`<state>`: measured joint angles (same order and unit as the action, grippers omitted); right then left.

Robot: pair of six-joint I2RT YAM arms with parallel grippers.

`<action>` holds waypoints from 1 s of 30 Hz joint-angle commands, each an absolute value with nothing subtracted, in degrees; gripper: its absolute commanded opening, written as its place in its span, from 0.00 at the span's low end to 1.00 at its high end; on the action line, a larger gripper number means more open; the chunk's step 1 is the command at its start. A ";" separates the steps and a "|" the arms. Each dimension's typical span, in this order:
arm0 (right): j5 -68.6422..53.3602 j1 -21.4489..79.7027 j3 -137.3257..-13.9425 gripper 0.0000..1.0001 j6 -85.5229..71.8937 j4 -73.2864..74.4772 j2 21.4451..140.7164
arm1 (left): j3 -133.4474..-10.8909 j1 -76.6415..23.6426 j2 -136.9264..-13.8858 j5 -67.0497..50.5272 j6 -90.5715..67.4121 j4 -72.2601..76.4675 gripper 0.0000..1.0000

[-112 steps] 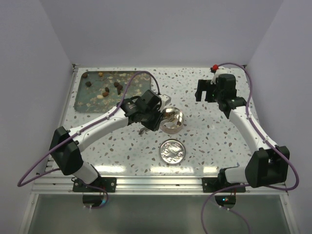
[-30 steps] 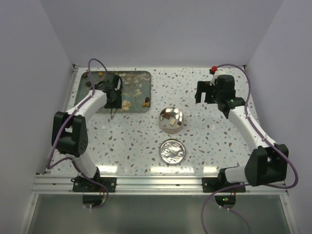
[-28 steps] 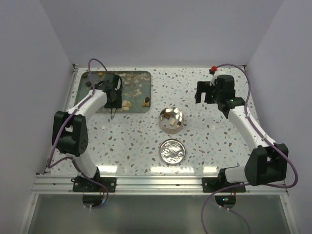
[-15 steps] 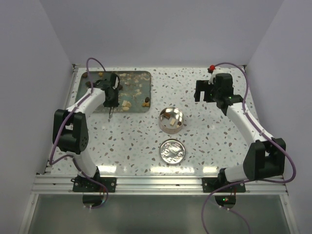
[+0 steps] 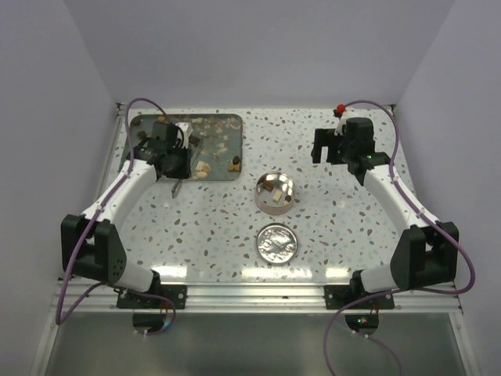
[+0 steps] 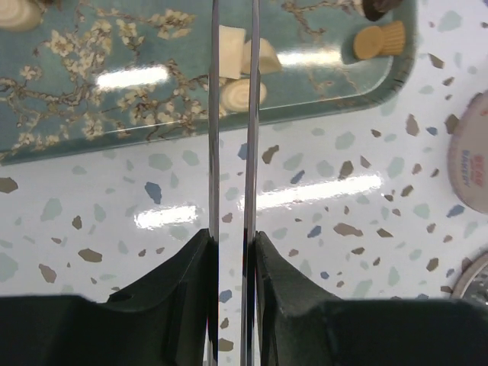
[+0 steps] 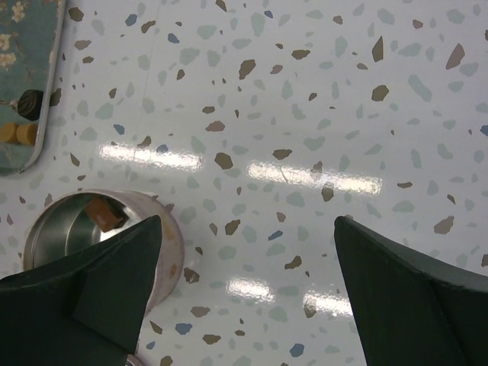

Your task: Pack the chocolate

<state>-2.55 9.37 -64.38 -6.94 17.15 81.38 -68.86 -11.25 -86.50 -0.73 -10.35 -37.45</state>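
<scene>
Chocolate [image 6: 238,93] on tray [image 6: 91,84], cream-coloured — near left end effector [image 6: 232,23]

Your tray [image 5: 223,129] sits far left, chocolate [image 5: 203,167] lying on it. Right of it, at centre, stands the tin [image 5: 266,206] with more chocolate inside. The lid [image 5: 277,243] lies just before the tin.

Cut off by the left wrist view's top edge: blade tips of the left claw [image 6: 232,9], so no telling whether pinching anything. Partly hidden behind the blades: pale chocolate [image 6: 263,55] on a tray [image 6: 91,130] cropped top and left. Cropped at the right edge: tin [image 6: 474,152] and lid [image 6: 476,284]. In the right wrist view, tin half hidden behind a finger [image 7: 114,282] of the right claw [image 7: 248,221]. From above, too small to count: pieces inside.
</scene>
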 commanded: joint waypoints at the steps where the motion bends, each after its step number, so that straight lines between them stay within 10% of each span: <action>1: -3.69 9.40 -66.62 0.98 -8.17 14.86 82.09 | -66.45 -15.44 -80.88 -5.27 -10.80 -36.83 0.24; 11: -3.96 9.40 -68.29 0.98 -8.17 15.56 82.18 | -69.77 -36.11 -80.68 -7.82 -16.43 -36.03 0.24; 30: -3.34 9.40 -67.76 0.98 -8.00 16.44 81.39 | -70.84 -43.86 -82.79 -9.23 -16.44 -38.41 0.41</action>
